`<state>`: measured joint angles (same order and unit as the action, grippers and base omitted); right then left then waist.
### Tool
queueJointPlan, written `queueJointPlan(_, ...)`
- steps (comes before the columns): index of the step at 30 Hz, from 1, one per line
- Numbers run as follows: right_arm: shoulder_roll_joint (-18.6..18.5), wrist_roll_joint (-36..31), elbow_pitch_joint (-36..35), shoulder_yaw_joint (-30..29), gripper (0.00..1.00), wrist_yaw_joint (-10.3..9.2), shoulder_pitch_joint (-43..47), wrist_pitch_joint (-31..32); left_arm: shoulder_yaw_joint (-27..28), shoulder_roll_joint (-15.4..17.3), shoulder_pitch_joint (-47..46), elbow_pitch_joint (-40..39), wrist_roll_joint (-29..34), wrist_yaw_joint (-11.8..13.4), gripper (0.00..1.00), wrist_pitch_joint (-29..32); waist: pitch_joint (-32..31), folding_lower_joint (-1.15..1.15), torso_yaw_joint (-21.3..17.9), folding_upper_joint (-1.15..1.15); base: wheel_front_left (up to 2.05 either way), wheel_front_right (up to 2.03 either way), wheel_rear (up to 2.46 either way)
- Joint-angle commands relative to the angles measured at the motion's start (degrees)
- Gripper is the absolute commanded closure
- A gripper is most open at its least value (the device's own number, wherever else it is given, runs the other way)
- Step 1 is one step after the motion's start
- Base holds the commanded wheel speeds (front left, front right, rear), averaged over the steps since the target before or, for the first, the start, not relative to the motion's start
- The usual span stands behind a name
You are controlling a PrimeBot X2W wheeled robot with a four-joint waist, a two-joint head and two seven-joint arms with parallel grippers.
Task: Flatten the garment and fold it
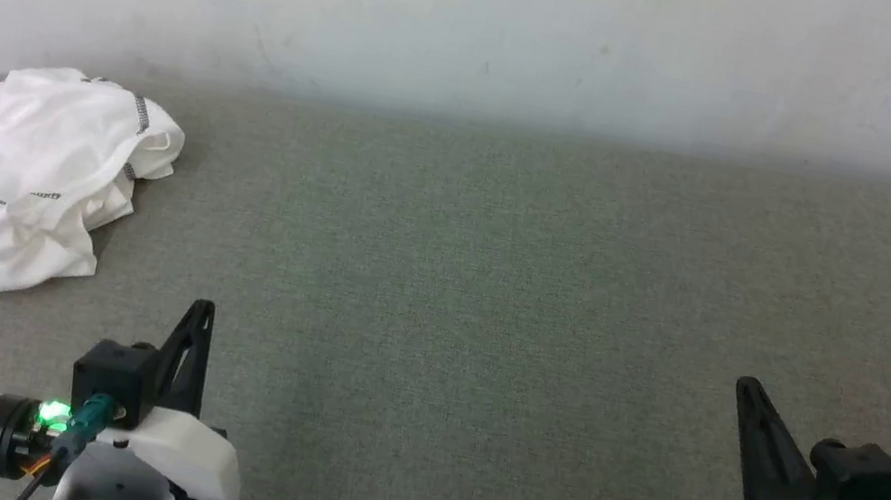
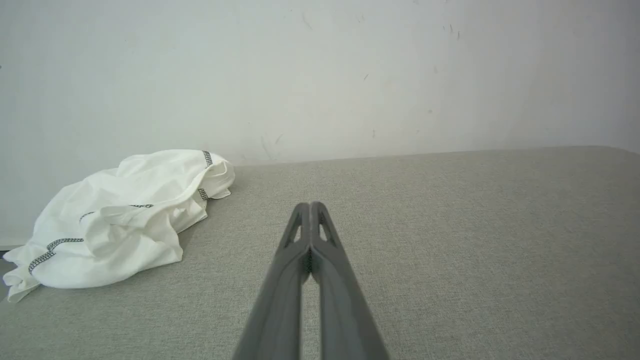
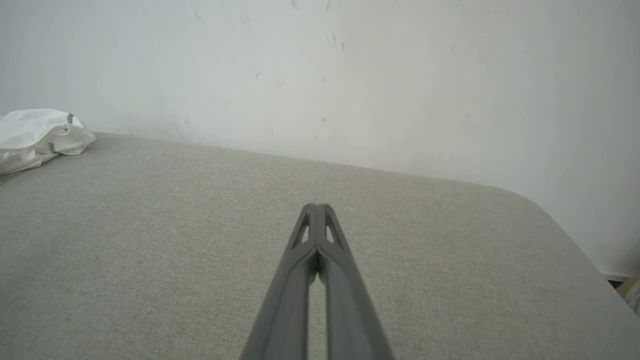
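The garment point(image 1: 8, 182) lies in a crumpled heap at the far left of the grey fabric-covered surface point(image 1: 492, 295), close against the pale wall point(image 1: 486, 19); its white cloth is bunched into loose folds, with lines of dark zigzag stitching showing along several seams; its left edge runs out of the head view

The left gripper point(image 1: 202, 312) sits at the lower left of the head view, nearer the robot than the heap and a little to its right, apart from the cloth; its two dark fingers point(image 2: 280, 300) are pressed together at the tips with nothing between them, as the left wrist view shows plainly; in that view the garment point(image 2: 120, 215) lies off to the left of the fingers

The right gripper point(image 1: 746, 390) is at the lower right of the head view, well apart from the garment, above bare grey fabric; its fingers point(image 3: 350, 300) are likewise closed tip to tip and hold nothing; in the right wrist view the garment point(image 3: 35, 135) shows as a small white mound at the far left edge, beside the wall

A green light glows on each wrist
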<state>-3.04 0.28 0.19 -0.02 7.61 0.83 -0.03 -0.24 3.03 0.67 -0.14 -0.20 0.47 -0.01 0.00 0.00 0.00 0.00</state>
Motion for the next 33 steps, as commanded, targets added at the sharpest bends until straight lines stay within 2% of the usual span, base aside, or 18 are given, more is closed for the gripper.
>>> queueJointPlan(1, 0.2, -0.3, -0.2, 0.0, 1.00, -0.12, -0.8, 0.0, 0.2, -0.2, -0.7, 0.1, 0.2, -0.5, 1.00, 0.0, 0.0, 0.00, 0.0, 0.00, 0.00, 0.00, 0.00)
queueJointPlan(22, 0.2, -0.3, -0.2, 0.0, 1.00, -0.12, -0.8, 0.0, 0.2, -0.2, -0.7, 0.1, 0.2, -0.5, 1.00, 0.0, 0.0, 0.00, 0.0, 0.00, 0.00, 0.00, 0.00)
queueJointPlan(23, 0.0, 0.0, 0.0, 0.0, 0.00, 0.00, 0.0, 0.0, 0.0, 0.0, 0.0, 0.0, 0.0, 0.0, 0.00, 0.0, 0.0, 0.00, 0.0, 0.00, 0.00, 0.00, 0.00)
queueJointPlan(33, 0.0, 0.9, 0.3, -0.9, 0.00, -0.01, 0.3, -0.8, 0.0, 0.1, 0.5, -0.3, -0.1, -0.1, 0.00, -0.8, 0.0, 0.00, 0.0, 0.00, 0.00, 0.00, 0.00)
